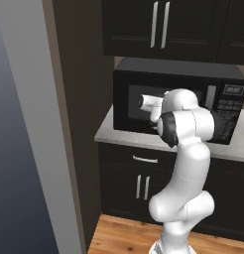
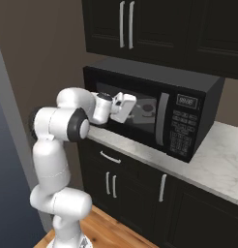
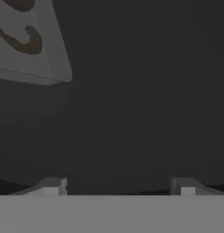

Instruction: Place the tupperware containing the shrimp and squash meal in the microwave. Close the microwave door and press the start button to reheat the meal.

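Observation:
The black microwave (image 1: 169, 73) (image 2: 155, 73) stands on the marble counter. Its door (image 2: 151, 127) looks shut, with the silver bar handle (image 2: 161, 119) (image 1: 210, 97) beside the keypad (image 2: 181, 131). Behind the dark glass lies the tupperware (image 3: 38, 57) (image 2: 148, 107), dimmed grey. In it are a curved strip (image 3: 28, 42) and a round lump (image 3: 19, 4) of the shrimp and squash meal. My gripper (image 3: 118, 185) (image 2: 132, 107) (image 1: 142, 102) hovers just in front of the door window, left of the handle. Its fingertips (image 3: 52, 184) are wide apart and open, with nothing between them.
Dark upper cabinets (image 2: 140, 24) hang above the microwave, and dark drawers and doors (image 2: 111, 179) sit below the counter (image 2: 222, 160). A tall grey refrigerator side (image 1: 25, 149) stands to the left. Bare counter runs to the right of the microwave.

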